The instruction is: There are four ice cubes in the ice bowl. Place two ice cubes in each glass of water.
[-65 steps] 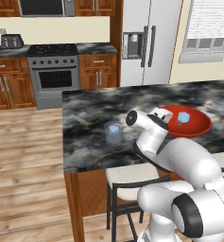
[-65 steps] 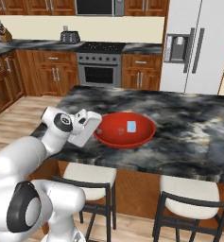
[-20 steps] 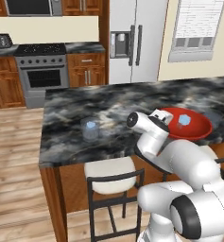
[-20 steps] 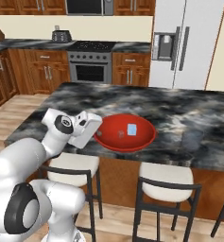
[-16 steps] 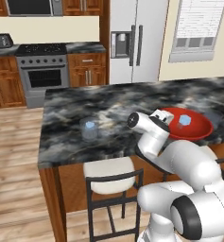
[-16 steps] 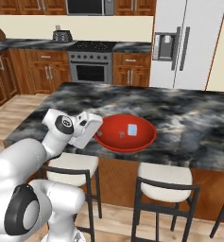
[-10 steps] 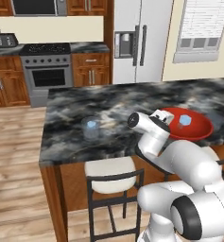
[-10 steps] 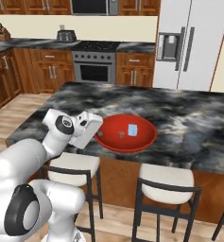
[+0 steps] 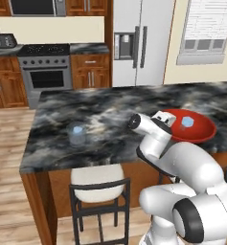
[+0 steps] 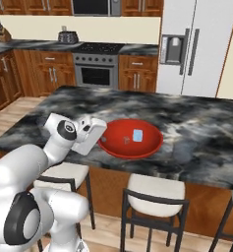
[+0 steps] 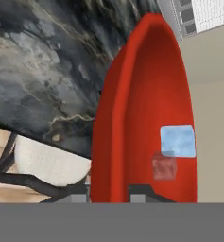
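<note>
Fingertips (image 11: 141, 191) barely rise into the bottom of the hand view, set apart with the near wall of the ice bowl (image 11: 132, 118) held between them; how wide they stand I cannot tell. At the hand, the gripper (image 10: 101, 134) sits low, at the bowl's left rim. Inside the red ice bowl (image 10: 119, 145), one pale blue ice cube (image 11: 177, 141) lies on the floor of the bowl, and a fainter, see-through cube (image 11: 164, 166) touches it on the side nearer the fingers. Farther left on the dark marbled island counter (image 9: 100, 115), well apart from the bowl, stands a glass of water (image 9: 77, 134). A stool (image 9: 96, 183) stands against the counter's near edge, below the glass.
</note>
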Controlling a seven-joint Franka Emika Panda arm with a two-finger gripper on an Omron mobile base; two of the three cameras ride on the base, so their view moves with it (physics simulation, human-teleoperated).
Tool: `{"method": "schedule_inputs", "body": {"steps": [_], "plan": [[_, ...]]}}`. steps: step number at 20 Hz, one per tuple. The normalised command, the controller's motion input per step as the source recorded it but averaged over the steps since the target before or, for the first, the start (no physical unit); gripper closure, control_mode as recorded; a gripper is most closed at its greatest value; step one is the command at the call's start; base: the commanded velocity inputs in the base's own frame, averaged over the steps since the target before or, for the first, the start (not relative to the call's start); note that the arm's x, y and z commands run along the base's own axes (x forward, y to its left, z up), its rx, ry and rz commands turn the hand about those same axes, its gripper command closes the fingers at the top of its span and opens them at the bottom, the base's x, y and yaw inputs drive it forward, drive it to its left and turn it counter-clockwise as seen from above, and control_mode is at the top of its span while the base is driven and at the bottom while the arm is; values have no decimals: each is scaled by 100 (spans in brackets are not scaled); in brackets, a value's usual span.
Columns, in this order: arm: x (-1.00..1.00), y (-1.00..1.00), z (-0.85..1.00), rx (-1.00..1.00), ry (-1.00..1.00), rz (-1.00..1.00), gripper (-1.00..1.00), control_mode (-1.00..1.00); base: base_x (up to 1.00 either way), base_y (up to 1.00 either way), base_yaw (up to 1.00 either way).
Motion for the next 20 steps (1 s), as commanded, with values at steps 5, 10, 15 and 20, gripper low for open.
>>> {"method": "schedule_inputs", "body": {"steps": [5, 10, 15, 20], "plan": [[0, 0, 0, 0, 0, 0, 100, 100, 74, -5, 5], [0, 0, 0, 0, 0, 0, 100, 100, 30, -24, 7], [0, 0, 0, 0, 0, 0, 100, 100, 7, -49, 0], [0, 0, 0, 0, 0, 0, 100, 100, -6, -6, 0]]}}
